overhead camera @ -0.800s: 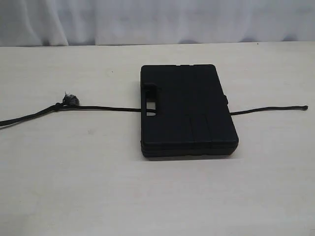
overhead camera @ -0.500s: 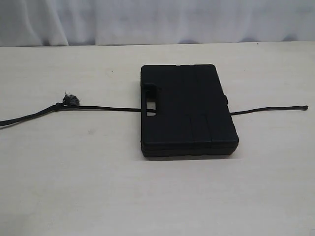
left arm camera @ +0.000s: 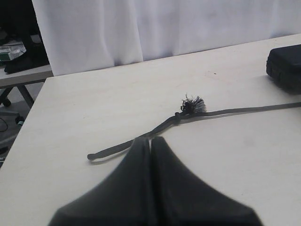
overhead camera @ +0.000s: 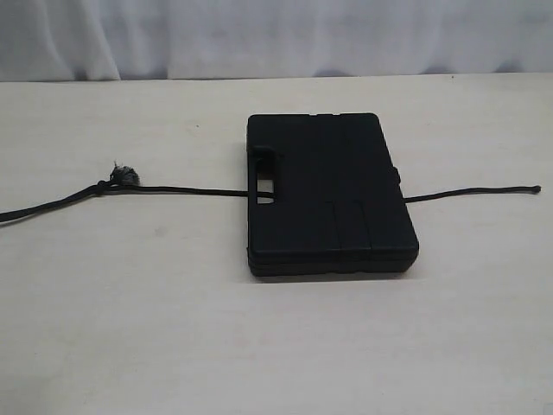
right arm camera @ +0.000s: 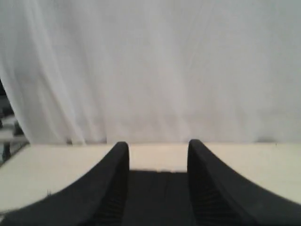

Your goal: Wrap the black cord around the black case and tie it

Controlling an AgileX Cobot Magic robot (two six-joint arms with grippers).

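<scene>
Exterior view: the black case (overhead camera: pixel 328 194) lies flat at the middle of the pale surface (overhead camera: pixel 173 328), with a white curtain (overhead camera: pixel 259 39) behind. The black cord (overhead camera: pixel 173 189) runs in from the left edge, past its knot (overhead camera: pixel 103 187) and grey tuft (overhead camera: pixel 123 173), and meets the case at the handle cutout (overhead camera: pixel 263 181). It reappears at the right side and ends in a knobbed tip (overhead camera: pixel 537 188). No loop goes over the lid, so the wrapping appears not yet begun. Neither arm shows here.

Left wrist view: the left pincer (left arm camera: pixel 150 140) is pressed fully together, its tips well above the table, only lining up in the view with the cord's left tail (left arm camera: pixel 113 149), short of the tuft (left arm camera: pixel 193 104). It does not nip the cord but only sits above it. A corner of the case (left arm camera: pixel 284 66) shows far off.

Right wrist view: the right pincer (right arm camera: pixel 157 147) is partly open, still opening and empty, facing the curtain (right arm camera: pixel 150 70). A dark shape between its fingers (right arm camera: pixel 121 155) is probably the case.

The risks, as a judgement: the cord is thin and lies flat, so a grasp may close on nothing. A pull on one tail alone could draw the whole cord out from the case or drag the case sideways. The knot and tuft could also snag at the handle cutout.
</scene>
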